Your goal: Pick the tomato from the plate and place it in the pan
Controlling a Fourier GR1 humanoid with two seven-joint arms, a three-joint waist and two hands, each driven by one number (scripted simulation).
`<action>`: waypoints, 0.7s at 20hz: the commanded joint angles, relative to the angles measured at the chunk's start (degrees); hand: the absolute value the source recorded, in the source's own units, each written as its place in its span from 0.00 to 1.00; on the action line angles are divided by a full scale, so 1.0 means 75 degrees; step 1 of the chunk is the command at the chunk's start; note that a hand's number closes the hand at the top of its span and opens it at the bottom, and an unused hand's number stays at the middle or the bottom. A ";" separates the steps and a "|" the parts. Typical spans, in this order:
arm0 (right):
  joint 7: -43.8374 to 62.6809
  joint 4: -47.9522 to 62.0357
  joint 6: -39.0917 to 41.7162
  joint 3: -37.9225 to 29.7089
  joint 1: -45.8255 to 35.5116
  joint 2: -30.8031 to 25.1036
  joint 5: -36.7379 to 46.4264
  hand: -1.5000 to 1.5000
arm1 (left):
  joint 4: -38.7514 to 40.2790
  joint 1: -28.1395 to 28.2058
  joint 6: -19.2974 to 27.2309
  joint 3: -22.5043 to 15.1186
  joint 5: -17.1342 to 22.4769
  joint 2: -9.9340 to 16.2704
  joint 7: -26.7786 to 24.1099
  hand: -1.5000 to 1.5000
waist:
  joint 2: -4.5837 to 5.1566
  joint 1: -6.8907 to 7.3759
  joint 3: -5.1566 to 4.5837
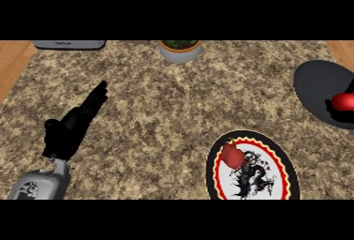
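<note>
Already we see the tomato held in our right hand over the black pan at the right edge, well apart from the patterned plate, whose left side bears a red shape. Our left hand rests at the left with straight fingers, holding nothing. We see only part of our right hand.

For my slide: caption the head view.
Left hand open over counter; red tomato held over dark pan, patterned plate nearby.
</note>
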 commanded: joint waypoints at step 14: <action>-0.2848 0.5239 -0.0690 -0.1059 -0.2486 -0.0549 0.0204 1.00 | -0.0107 -0.0145 -0.0203 0.0001 -0.0111 -0.0177 0.0063 0.50 | 0.0121 0.0282 0.0034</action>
